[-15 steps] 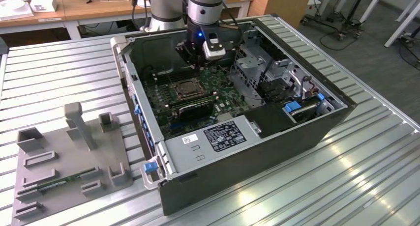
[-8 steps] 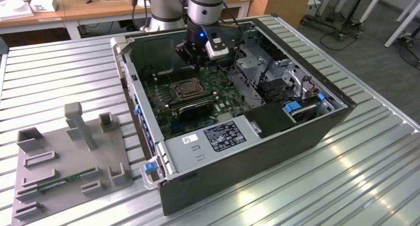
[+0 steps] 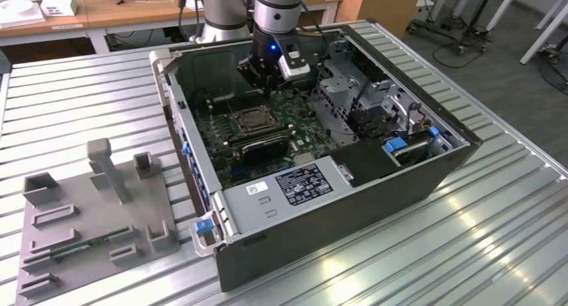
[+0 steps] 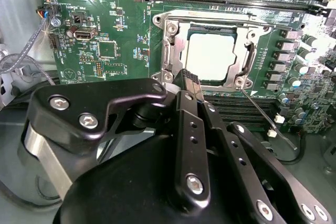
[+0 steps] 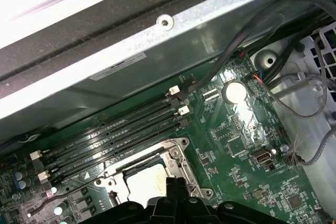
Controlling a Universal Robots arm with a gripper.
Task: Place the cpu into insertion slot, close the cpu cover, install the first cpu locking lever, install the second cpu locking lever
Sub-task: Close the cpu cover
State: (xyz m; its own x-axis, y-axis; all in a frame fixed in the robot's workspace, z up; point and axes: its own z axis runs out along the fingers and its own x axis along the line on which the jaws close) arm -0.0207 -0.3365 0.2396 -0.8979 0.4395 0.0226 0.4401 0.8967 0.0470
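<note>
Exterior view: I am watching the arm [image 3: 277, 13] reaching down into the open computer case [image 3: 355, 206], which is lying open-side up on the ribbed metal counter [image 3: 497, 253]. The pincer [image 3: 266, 86] is hanging above the green motherboard [image 3: 302, 110], near the insertion slot [image 3: 251, 123], on the side toward the case's far wall. A grey fixture tray [image 3: 89, 226] is resting on the counter at the exterior view's left, well apart from the pincer.

Second wrist view: the cpu [image 4: 210, 56] is sitting in the insertion slot. Its pale top is showing through the square cut-out of the cpu cover [image 4: 175, 59], which is lying flat around it. The pincer [image 4: 190, 80] is pointing at one edge of the cover, its tip overlapping that rim just beside the cpu. I cannot tell whether it is touching the metal. Its black fingers are drawn narrow, tips together, gripping nothing that I am able to see. A thin locking lever [image 4: 265, 116] is slanting away from a corner of the slot across the memory slots [image 4: 236, 108], its free end standing clear of the slot.

First wrist view: the pincer [image 5: 175, 186] is showing its tips together at the rim of the slot, with the cpu [image 5: 144, 184] lying just beside them.
</note>
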